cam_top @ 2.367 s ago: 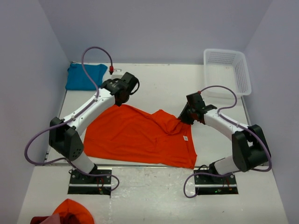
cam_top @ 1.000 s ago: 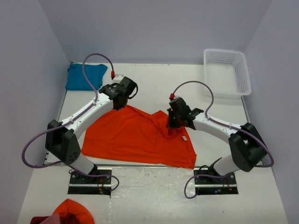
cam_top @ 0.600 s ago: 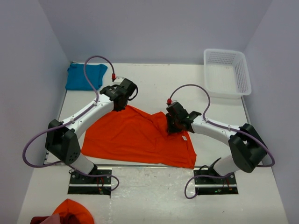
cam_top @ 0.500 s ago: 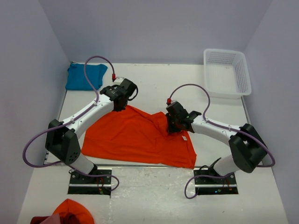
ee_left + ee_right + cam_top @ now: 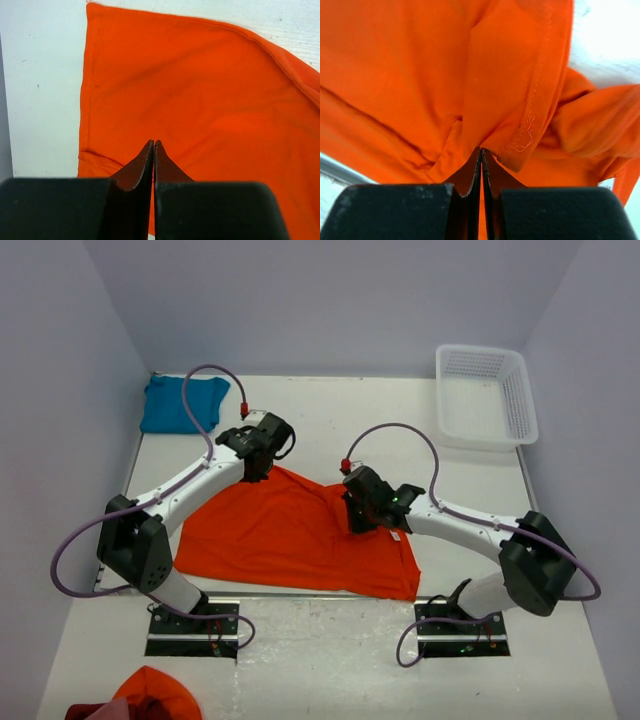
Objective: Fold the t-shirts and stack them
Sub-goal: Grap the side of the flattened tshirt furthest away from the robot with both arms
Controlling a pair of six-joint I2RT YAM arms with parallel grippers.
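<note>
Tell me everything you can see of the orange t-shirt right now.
The orange t-shirt is plain, soft-looking cloth with stitched hems and a small white label. It lies mostly spread out and unfolded on the white table, and is wrinkled toward its right side. The right pincer is shut on a bunched fold there. The left pincer is shut at the far corner; whether it pinches cloth is unclear.

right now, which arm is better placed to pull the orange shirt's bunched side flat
Probably right: the right gripper is shut on the shirt at the bunched folds. The left gripper is shut over the flat far corner, away from them.
</note>
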